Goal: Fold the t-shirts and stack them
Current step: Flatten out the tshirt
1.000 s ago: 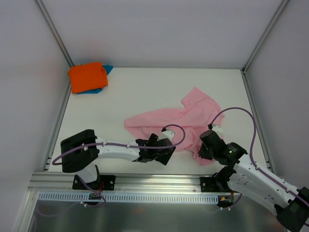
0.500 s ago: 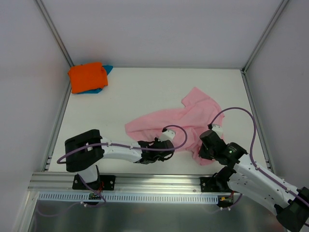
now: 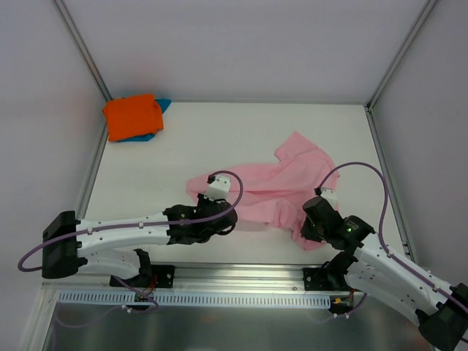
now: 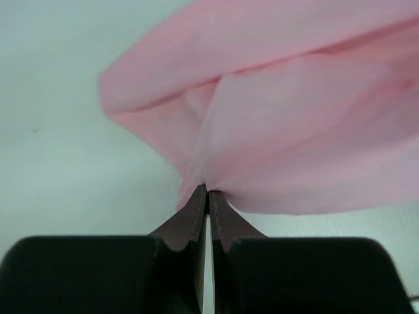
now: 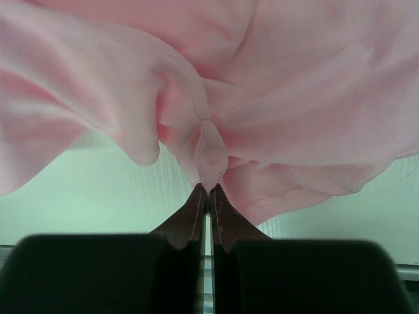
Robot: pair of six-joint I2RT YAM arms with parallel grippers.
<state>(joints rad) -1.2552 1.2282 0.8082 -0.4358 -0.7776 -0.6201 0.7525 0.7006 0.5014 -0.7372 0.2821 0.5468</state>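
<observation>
1. Pink fabric is pinched between the dark fingertips of the left gripper. Its jaws are pressed together on a gathered point at the edge of the light pink t-shirt, and creases fan out from that point.
2. The right gripper is clenched on the same shirt. Its tips meet on a small bunched tuck of cloth, with loose, rounded folds spreading above and to both sides.
3. In the left wrist view, the white table shows to the left of the grip and below the cloth. The pinched edge is clear of the surface.
4. From above, the pink shirt lies crumpled on the near right part of the table. The left gripper is at its near left edge and the right gripper at its near right corner. One lobe of the shirt reaches toward the far right.
5. The left arm stretches low from its base at the near left toward the middle. The right arm reaches in from the near right. A purple cable loops over each wrist.
6. The bright orange t-shirt sits folded in the far left corner, on top of the teal-blue t-shirt, whose edges show at its right and near sides. This pile is well apart from the pink shirt.
</observation>
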